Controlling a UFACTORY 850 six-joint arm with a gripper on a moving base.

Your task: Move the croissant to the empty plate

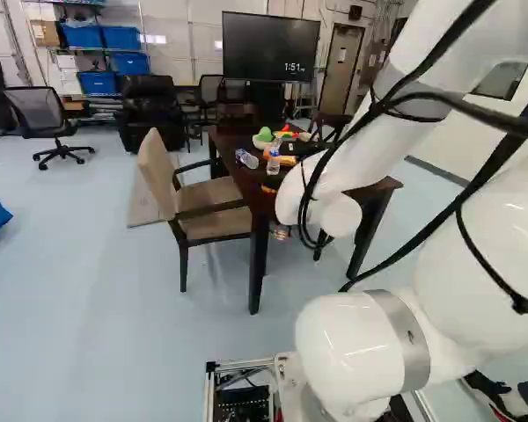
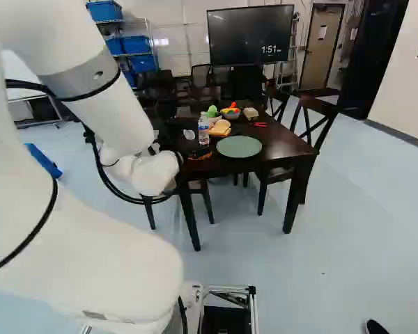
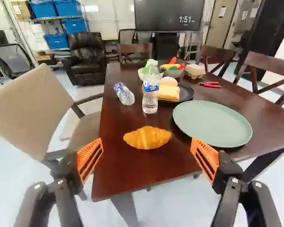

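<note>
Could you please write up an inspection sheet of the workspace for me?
Surface: dark brown wooden table; spills, nothing seen.
Job's things: golden-brown croissant directly on the table, beside the round pale green plate, which holds nothing.
Clutter: behind the croissant, one clear plastic water bottle upright, another on its side; farther back, round black plate with food, red-handled pliers.
Gripper: black claw with orange pads, open, not touching the croissant.
Cables: black cables loop loosely along the white arm; snags, nothing seen.
Surroundings: beige padded armchair at the table's side, dark wooden chairs opposite.
</note>
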